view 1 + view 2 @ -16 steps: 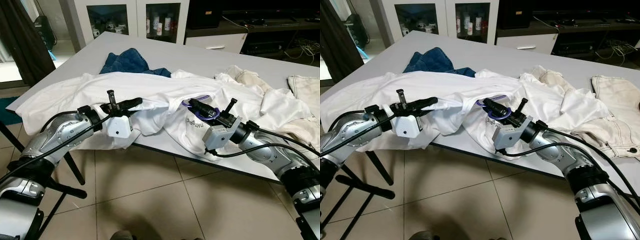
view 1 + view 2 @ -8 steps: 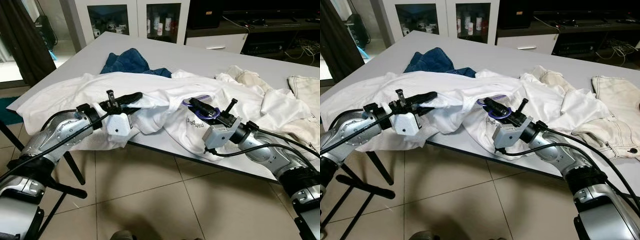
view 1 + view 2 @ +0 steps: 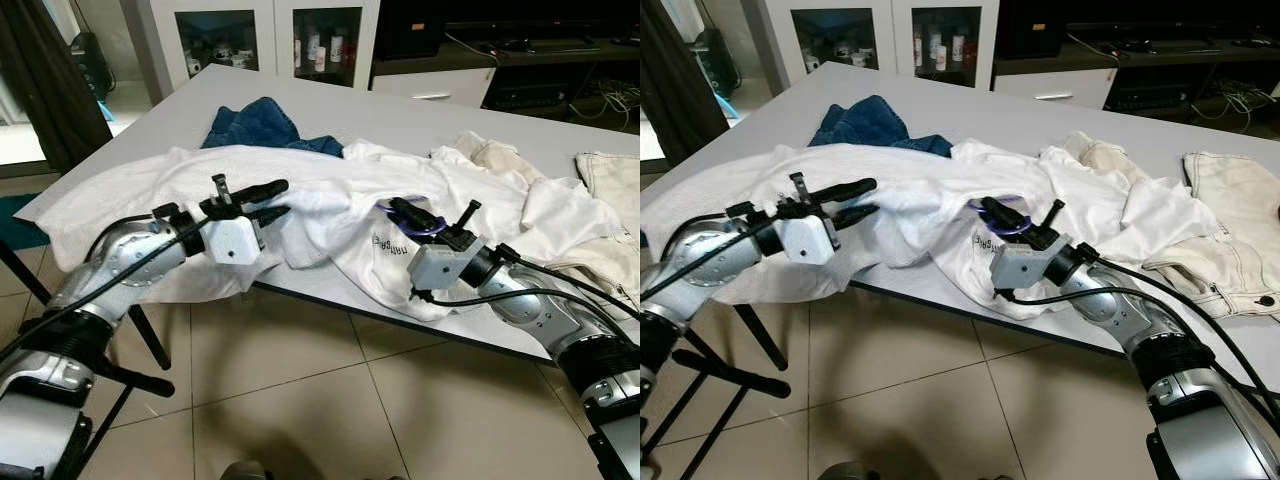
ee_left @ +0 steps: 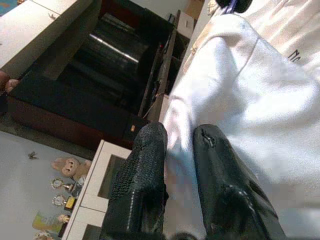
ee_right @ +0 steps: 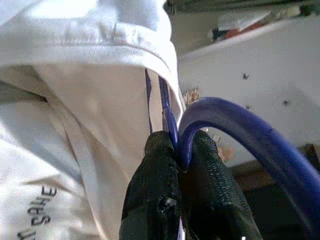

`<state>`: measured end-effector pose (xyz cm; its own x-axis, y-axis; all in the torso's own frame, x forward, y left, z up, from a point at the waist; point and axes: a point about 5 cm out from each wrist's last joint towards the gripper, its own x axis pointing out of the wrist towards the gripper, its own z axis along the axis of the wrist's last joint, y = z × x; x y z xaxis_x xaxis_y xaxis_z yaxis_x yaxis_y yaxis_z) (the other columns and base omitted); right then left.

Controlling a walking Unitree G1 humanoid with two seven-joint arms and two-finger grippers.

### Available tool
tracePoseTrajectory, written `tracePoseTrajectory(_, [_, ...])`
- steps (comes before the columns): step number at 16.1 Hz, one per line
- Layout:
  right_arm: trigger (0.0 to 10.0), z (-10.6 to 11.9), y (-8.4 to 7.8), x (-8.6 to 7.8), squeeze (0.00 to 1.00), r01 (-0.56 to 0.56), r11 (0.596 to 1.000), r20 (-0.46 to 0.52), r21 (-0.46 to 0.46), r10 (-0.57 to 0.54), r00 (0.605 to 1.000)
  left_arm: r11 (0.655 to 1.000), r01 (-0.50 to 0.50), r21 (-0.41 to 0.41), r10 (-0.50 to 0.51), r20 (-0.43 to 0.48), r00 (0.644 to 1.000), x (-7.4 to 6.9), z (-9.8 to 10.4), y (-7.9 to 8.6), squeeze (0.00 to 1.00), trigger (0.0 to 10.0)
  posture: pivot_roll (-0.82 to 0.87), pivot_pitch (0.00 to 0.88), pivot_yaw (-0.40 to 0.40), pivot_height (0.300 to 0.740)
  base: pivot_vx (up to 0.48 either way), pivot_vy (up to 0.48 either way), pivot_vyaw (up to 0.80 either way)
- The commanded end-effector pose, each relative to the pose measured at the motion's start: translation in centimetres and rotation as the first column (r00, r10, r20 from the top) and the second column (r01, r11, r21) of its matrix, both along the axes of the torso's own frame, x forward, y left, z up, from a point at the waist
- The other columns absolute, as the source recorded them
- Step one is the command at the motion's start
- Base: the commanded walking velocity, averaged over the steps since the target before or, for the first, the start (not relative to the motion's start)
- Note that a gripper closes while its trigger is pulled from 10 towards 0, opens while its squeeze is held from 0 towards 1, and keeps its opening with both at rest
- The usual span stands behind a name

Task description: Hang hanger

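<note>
Centre frame, the right tool (image 3: 408, 212) clamps the purple hanger (image 5: 235, 135) inside a white shirt (image 3: 330, 190) printed "SAHE"; centre-left, the left tool (image 3: 268, 198) is open at the shirt fabric on the tabletop (image 3: 420, 120).

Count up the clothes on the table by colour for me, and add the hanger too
White shirt: 1
Blue denim garment: 1
Cream garments: 2, one of them partly under the shirt, so the split is a rough read
Purple hanger: 1, held by the right gripper
Total: 5
</note>
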<state>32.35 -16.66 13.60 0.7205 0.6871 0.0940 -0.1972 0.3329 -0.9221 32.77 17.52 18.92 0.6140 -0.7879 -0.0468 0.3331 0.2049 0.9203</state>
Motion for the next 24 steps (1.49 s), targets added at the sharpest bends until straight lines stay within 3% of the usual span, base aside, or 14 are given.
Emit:
tracePoseTrajectory(1, [0.0, 0.9, -1.3, 1.0, 0.0, 0.106, 0.993, 0.009, 0.052, -0.107, 0.994, 0.999, -0.038, -0.005, 0.038, 0.005, 0.999, 0.5, 0.9, 1.1, 0.0, 10.0, 0.15, 0.0, -0.02, 0.74, 0.0, 0.0, 0.0])
tracePoseTrajectory(3, [0.0, 1.0, -1.8, 1.5, 0.0, 0.167, 0.98, -0.029, 0.111, -0.165, 0.986, 0.995, -0.087, -0.038, 0.088, 0.013, 0.996, 0.9, 1.5, 1.9, 0.0, 10.0, 0.15, 0.0, -0.02, 0.74, 0.0, 0.0, 0.0])
tracePoseTrajectory(8, [0.0, 2.3, -1.1, 2.5, 0.0, 0.215, 0.94, -0.118, 0.265, -0.19, 0.975, 0.976, -0.174, -0.131, 0.179, 0.023, 0.984, 1.5, 2.8, 3.6, 0.0, 10.0, 0.15, 0.0, -0.019, 0.74, 0.0, 0.0, 0.0])
tracePoseTrajectory(10, [0.0, 3.4, -0.1, 2.8, 0.0, 0.197, 0.933, -0.139, 0.302, -0.161, 0.977, 0.955, -0.127, -0.267, 0.125, -0.025, 0.992, 1.3, 2.9, 1.6, 0.0, 10.0, 0.15, 0.0, -0.019, 0.74, 0.0, 0.0, 0.0])
tracePoseTrajectory(11, [0.0, 3.8, 0.3, 2.8, 0.0, 0.182, 0.933, -0.146, 0.311, -0.142, 0.979, 0.951, -0.097, -0.294, 0.084, -0.056, 0.995, 1.2, 2.3, 0.3, 0.0, 10.0, 0.15, 0.0, -0.02, 0.74, 0.0, 0.0, 0.0])
tracePoseTrajectory(12, [0.0, 4.1, 0.7, 2.8, 0.0, 0.167, 0.933, -0.153, 0.319, -0.124, 0.98, 0.954, -0.068, -0.291, 0.046, -0.082, 0.996, 1.0, 1.3, -1.1, 0.08, 10.0, 0.15, 0.0, -0.02, 0.74, 0.0, 0.0, 0.0])
tracePoseTrajectory(13, [0.0, 4.4, 1.0, 2.7, 0.0, 0.157, 0.933, -0.16, 0.324, -0.109, 0.981, 0.959, -0.048, -0.279, 0.02, -0.102, 0.995, 0.8, 0.5, -2.1, 0.66, 10.0, 0.15, 0.0, -0.019, 0.74, 0.0, 0.0, 0.0])
tracePoseTrajectory(14, [0.0, 4.5, 1.2, 2.7, 0.0, 0.148, 0.933, -0.161, 0.329, -0.099, 0.982, 0.96, -0.04, -0.279, 0.008, -0.114, 0.993, 0.8, 0.1, -2.6, 1.0, 10.0, 0.15, 0.0, -0.018, 0.74, 0.0, 0.0, 0.0])
tracePoseTrajectory(15, [0.0, 4.9, 1.7, 2.5, 0.0, 0.126, 0.933, -0.162, 0.338, -0.074, 0.984, 0.955, -0.035, -0.296, -0.008, -0.141, 0.99, 0.7, -0.5, -3.6, 1.0, 10.0, 0.15, 0.0, -0.015, 0.74, 0.0, 0.0, 0.0])
tracePoseTrajectory(17, [0.0, 5.1, 1.9, 2.3, 0.0, 0.117, 0.933, -0.161, 0.34, -0.064, 0.985, 0.948, -0.045, -0.316, -0.001, -0.144, 0.99, 0.8, -0.6, -3.9, 1.0, 10.0, 0.14, 0.0, -0.013, 0.74, 0.0, 0.0, 0.0])
tracePoseTrajectory(19, [0.0, 4.9, 2.5, 1.7, 0.0, 0.103, 0.936, -0.178, 0.337, -0.044, 0.983, 0.907, -0.064, -0.416, -0.007, -0.167, 0.986, 0.8, -0.6, -4.5, 1.0, 10.0, 0.14, 0.0, -0.011, 0.74, 0.0, 0.0, 0.0])
tracePoseTrajectory(23, [0.0, 4.9, 3.0, 1.5, 0.0, 0.094, 0.938, -0.184, 0.333, -0.033, 0.982, 0.896, -0.074, -0.437, -0.011, -0.188, 0.982, 0.7, -1.2, -5.4, 1.0, 10.0, 0.15, 0.0, -0.01, 0.74, 0.0, 0.0, 0.0])
tracePoseTrajectory(24, [0.0, 4.9, 3.2, 1.4, 0.0, 0.094, 0.938, -0.184, 0.333, -0.033, 0.982, 0.888, -0.084, -0.453, -0.016, -0.213, 0.977, 0.7, -1.5, -6.0, 0.15, 10.0, 0.15, 0.0, -0.01, 0.74, 0.0, 0.0, 0.0])
